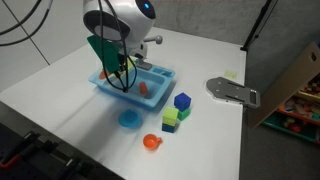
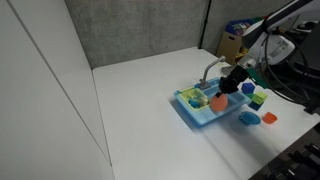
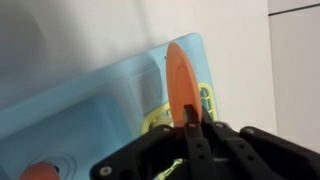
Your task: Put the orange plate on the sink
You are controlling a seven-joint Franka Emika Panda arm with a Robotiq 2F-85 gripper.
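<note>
The orange plate (image 3: 178,72) is held upright, on edge, by the gripper (image 3: 189,120). In the wrist view the jaws are seen drawn in against the plate's thin rim, and no gap can be made out between them and the plastic. The sink (image 3: 90,100) lies directly beneath the gripper, its light blue rim in view behind the plate. Its green-yellow compartment (image 3: 158,120) is seen just beside the fingertips.

In both exterior views the gripper is shown high over the sink (image 1: 168,76) (image 2: 195,118), with the plate just below it, above the sink's walls. The plate's lower edge is clear of the sink floor.

Well apart from the gripper and outside the sink, a blue plate (image 1: 128,120), an orange cup (image 1: 151,142) and coloured blocks (image 1: 176,110) are set on the white table (image 1: 60,70).
</note>
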